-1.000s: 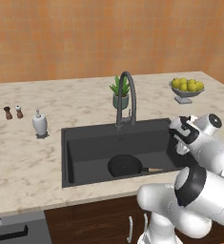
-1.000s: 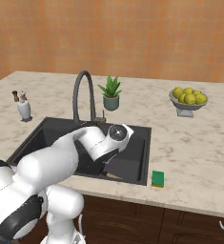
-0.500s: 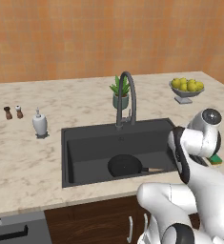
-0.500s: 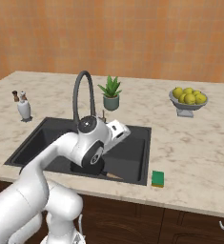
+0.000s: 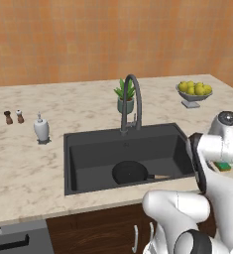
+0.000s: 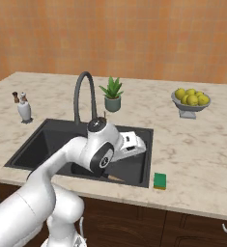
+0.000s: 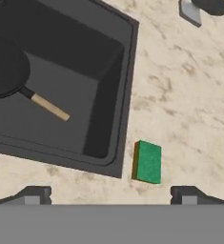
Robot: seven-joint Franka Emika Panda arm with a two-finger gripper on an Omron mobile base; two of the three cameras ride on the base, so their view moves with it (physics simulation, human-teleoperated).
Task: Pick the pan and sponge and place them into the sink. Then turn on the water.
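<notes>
The black pan lies flat in the sink, its handle pointing toward the basin's right side. The sponge, green on top with a yellow edge, rests on the counter just right of the sink's front right corner. My gripper hovers above that corner, open wide with nothing between its fingers, and the sponge sits a little ahead of them. My own arm partly hides the sponge in the left base view. The gooseneck faucet stands behind the basin; no water is visible.
A potted plant stands behind the sink beside the faucet. A fruit bowl is at the back right. A white soap dispenser and two small shakers stand left of the sink. The counter's front edge is close to the sponge.
The arm has swung right, carrying the hand from over the basin to its right edge, above the counter near the sponge. The pan and sponge have not moved.
</notes>
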